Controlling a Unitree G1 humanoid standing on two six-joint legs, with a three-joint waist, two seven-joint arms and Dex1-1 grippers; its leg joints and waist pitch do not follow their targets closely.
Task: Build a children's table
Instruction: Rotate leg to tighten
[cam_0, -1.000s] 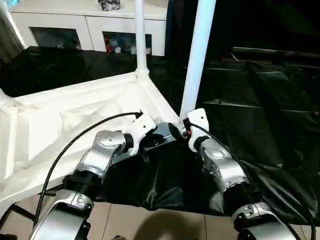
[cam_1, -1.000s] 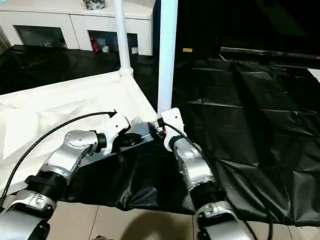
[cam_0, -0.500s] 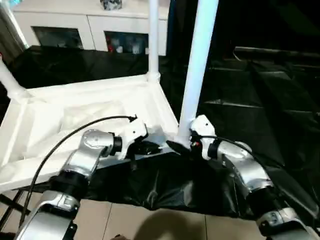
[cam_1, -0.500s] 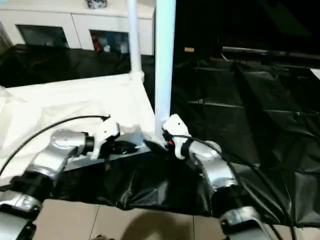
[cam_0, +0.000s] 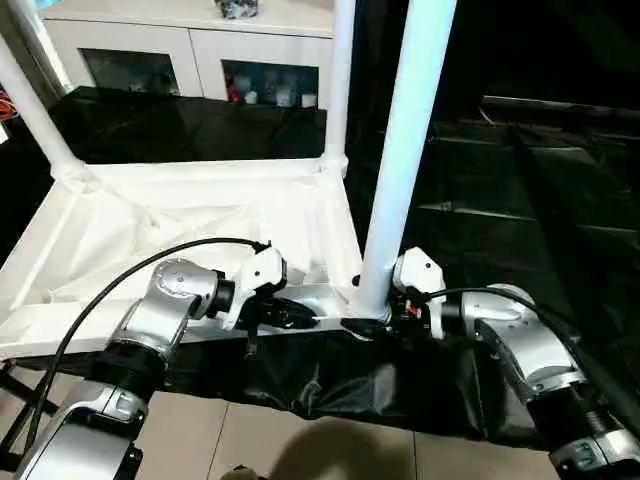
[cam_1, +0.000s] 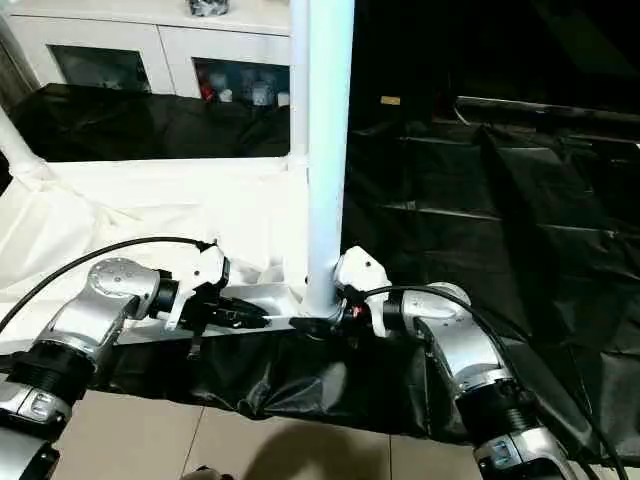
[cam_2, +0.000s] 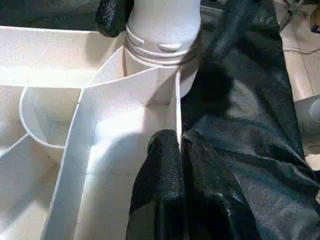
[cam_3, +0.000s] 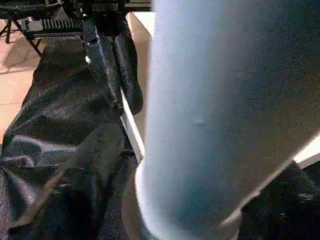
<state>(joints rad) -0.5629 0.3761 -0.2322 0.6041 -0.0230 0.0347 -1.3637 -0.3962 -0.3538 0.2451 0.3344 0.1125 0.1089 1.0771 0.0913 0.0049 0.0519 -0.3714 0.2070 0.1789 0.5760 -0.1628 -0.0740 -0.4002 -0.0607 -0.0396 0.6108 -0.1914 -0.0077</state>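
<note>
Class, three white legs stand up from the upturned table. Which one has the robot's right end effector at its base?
The near-corner leg, the closest and thickest-looking, has the right end effector at its base. The far-corner leg and the leaning left leg stand untouched.

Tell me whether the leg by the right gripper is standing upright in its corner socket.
Upright. The leg rises nearly straight from the tabletop's corner socket, its collar seated there, with the right gripper at its base.

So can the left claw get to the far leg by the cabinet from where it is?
Probably not as things stand: the left claw is pinching the table top's near rim, and the far leg stands across the whole top, beyond the near leg.
</note>
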